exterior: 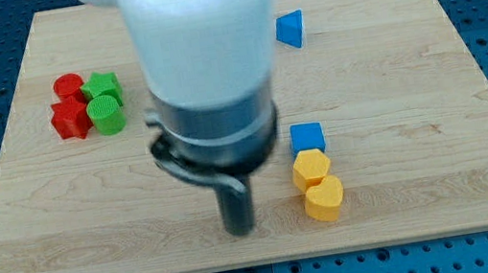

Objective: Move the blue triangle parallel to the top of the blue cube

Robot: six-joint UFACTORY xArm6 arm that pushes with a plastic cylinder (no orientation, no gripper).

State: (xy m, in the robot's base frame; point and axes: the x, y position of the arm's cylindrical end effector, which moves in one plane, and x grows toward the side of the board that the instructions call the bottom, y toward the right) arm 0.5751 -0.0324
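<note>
The blue triangle (290, 29) lies near the view's top, right of centre. The blue cube (307, 138) sits lower, almost straight below it, at the view's lower right of centre. My tip (241, 231) rests on the board near the view's bottom, left of the blue cube and well below the blue triangle. It touches no block. The arm's white and grey body hides the board behind it.
Two yellow blocks (311, 169) (323, 199) sit just below the blue cube, touching each other. At the view's upper left is a cluster: a red cylinder (69, 86), a red block (71, 119), a green star-like block (103, 85) and a green cylinder (107, 113).
</note>
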